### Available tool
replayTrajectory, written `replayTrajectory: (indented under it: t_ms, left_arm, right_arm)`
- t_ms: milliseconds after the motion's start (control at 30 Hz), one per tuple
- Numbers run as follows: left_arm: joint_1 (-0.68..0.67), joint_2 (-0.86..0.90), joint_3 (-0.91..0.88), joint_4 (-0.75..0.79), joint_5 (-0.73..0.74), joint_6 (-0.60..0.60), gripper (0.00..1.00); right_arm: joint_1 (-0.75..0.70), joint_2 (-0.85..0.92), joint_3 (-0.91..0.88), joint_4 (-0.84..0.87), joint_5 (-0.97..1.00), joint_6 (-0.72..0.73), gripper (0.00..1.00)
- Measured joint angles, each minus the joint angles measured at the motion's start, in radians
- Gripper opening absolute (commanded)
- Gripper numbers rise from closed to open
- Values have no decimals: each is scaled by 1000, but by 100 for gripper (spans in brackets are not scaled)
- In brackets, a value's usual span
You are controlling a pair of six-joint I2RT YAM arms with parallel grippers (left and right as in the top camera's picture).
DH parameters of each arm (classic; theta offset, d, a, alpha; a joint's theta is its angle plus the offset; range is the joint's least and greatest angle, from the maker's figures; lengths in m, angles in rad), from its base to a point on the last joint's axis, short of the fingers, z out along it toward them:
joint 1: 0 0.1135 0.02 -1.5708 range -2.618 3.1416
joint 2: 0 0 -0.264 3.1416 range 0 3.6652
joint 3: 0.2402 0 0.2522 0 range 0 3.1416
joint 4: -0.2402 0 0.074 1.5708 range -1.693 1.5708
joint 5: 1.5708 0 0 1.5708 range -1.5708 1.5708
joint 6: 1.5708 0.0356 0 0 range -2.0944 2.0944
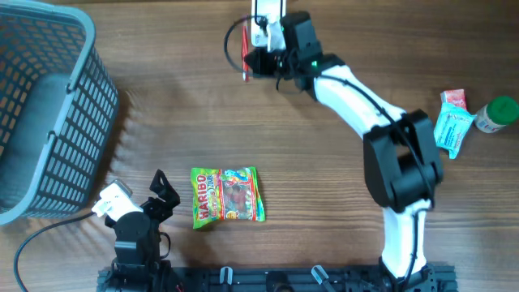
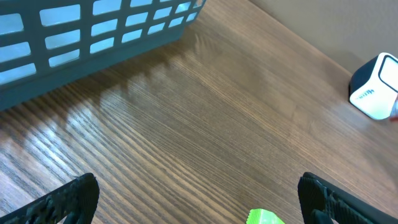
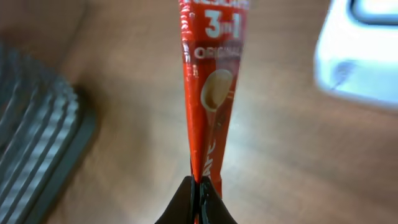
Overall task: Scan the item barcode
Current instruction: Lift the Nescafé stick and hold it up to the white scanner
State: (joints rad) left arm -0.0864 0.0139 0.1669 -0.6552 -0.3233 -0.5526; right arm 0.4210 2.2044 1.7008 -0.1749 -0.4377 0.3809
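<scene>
Left arm (image 1: 134, 235) sits folded low near its base, left pincer (image 1: 165, 188) spread wide; right arm (image 1: 357, 101) reaches far forward and leftward, right pincer (image 3: 198, 198) clamped tight on a red sachet (image 3: 211, 99)

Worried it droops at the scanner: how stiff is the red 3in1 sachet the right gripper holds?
Probably stiff enough: the red 3in1 sachet stands straight from the shut right gripper. Likely light, since an end pinch carries it. Glossy film may slip.
</scene>
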Motion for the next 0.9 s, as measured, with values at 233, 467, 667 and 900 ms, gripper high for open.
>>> replayTrajectory:
  t_ms: [233, 467, 667, 900]
  left_arm:
    - [0, 0, 0, 0, 0, 0, 100]
    - [0, 0, 0, 0, 0, 0, 100]
    - [0, 0, 0, 0, 0, 0, 100]
    - [0, 0, 0, 0, 0, 0, 100]
  right_arm:
    - [0, 134, 285, -101, 196, 69, 5]
    - [-1, 182, 311, -72, 317, 203, 5]
    - [-2, 246, 311, -63, 357, 279, 5]
    - [-1, 266, 311, -106, 384, 330, 5]
